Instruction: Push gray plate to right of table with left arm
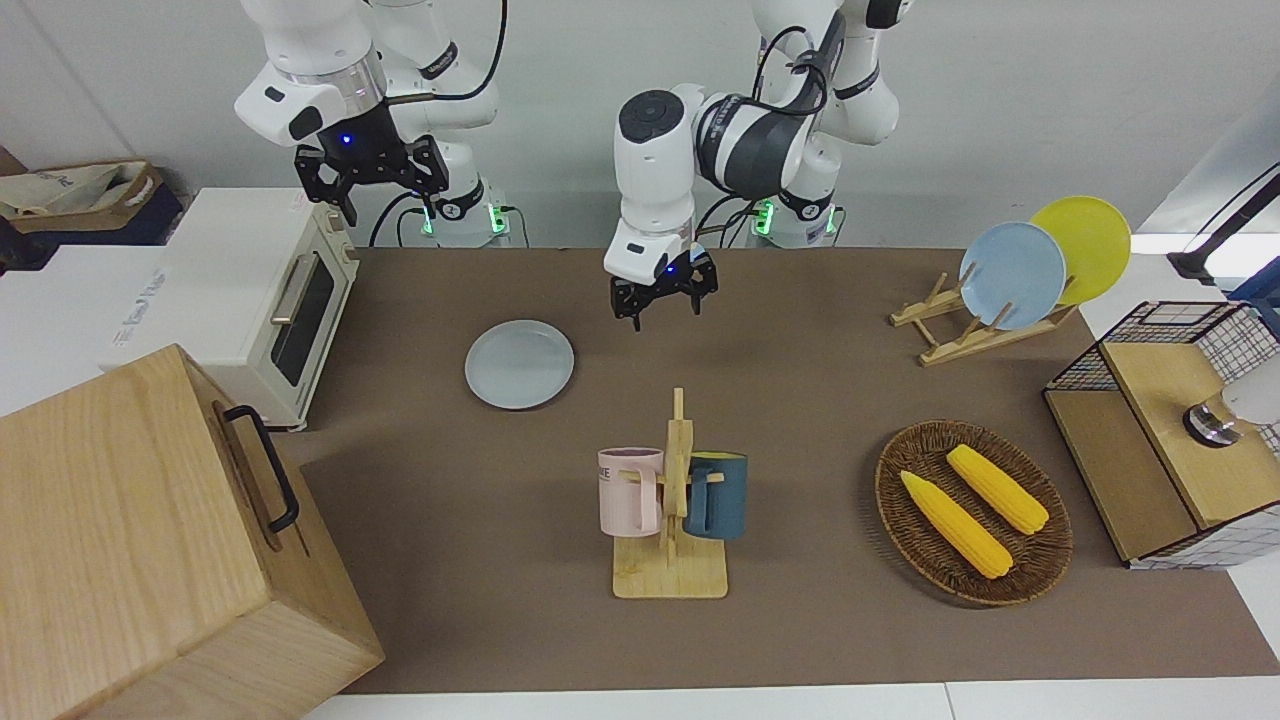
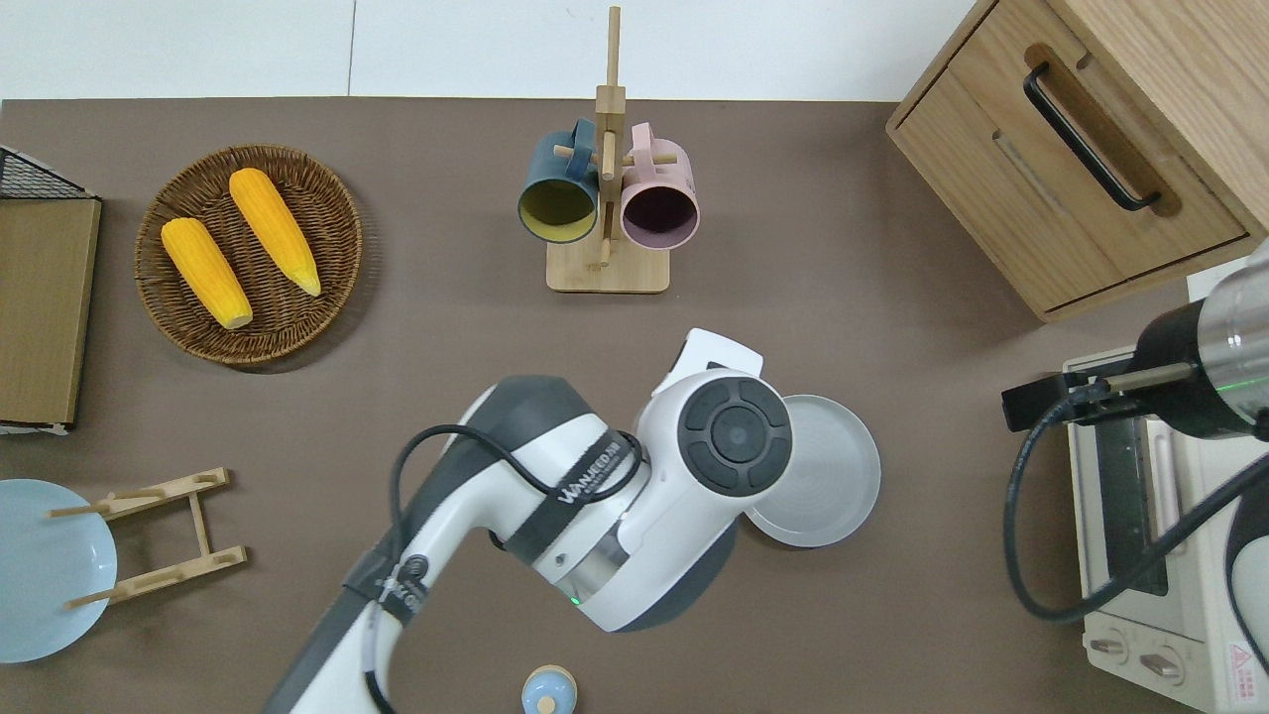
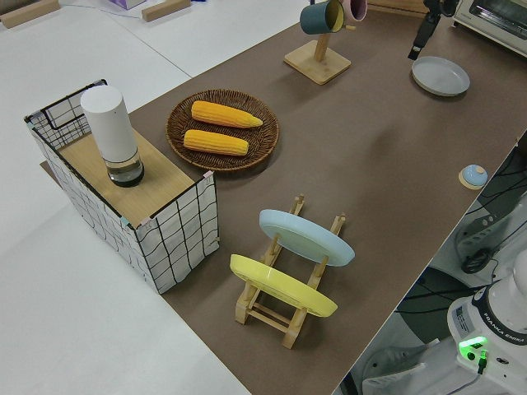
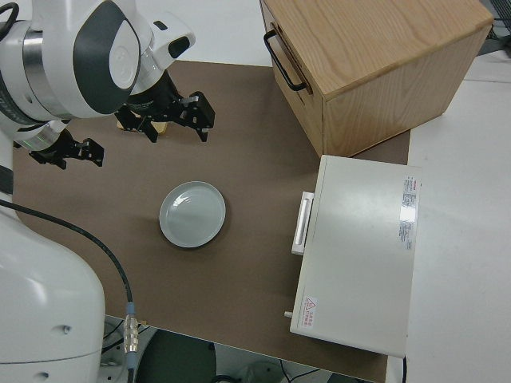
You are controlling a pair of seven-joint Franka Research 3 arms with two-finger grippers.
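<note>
The gray plate lies flat on the brown table, between the middle and the toaster oven. My left gripper hangs open in the air with nothing between its fingers. It is over the table just beside the plate, toward the left arm's end, and does not touch it. In the overhead view the left arm's wrist hides the gripper and covers part of the plate's rim. The right arm is parked, its gripper open.
A mug rack with a pink and a dark-blue mug stands farther from the robots. Toward the right arm's end are a toaster oven and a wooden cabinet. A basket of corn, a plate rack and a wire crate fill the other end.
</note>
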